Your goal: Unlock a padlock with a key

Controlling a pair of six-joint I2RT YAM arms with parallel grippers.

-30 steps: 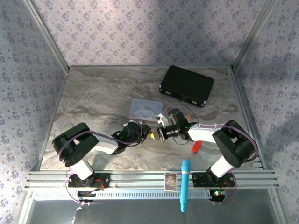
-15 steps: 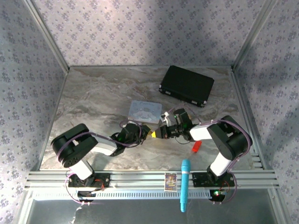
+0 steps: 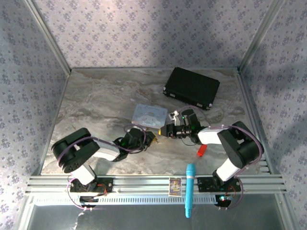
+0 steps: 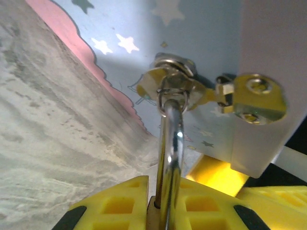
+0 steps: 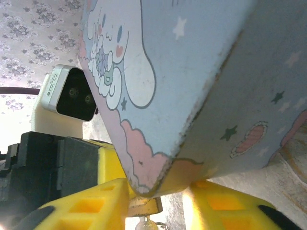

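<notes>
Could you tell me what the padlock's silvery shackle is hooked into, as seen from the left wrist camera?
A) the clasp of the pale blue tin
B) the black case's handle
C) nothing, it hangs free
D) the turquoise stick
A: the shackle of the padlock runs up from between the jaws of the left gripper into the brass-coloured clasp on the pale blue tin.

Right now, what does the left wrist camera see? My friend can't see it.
The padlock, pinched between the left gripper's yellow fingers, reaches its silvery shackle up to a brass latch on a pale blue starry tin. Grey marbled table lies left.
</notes>
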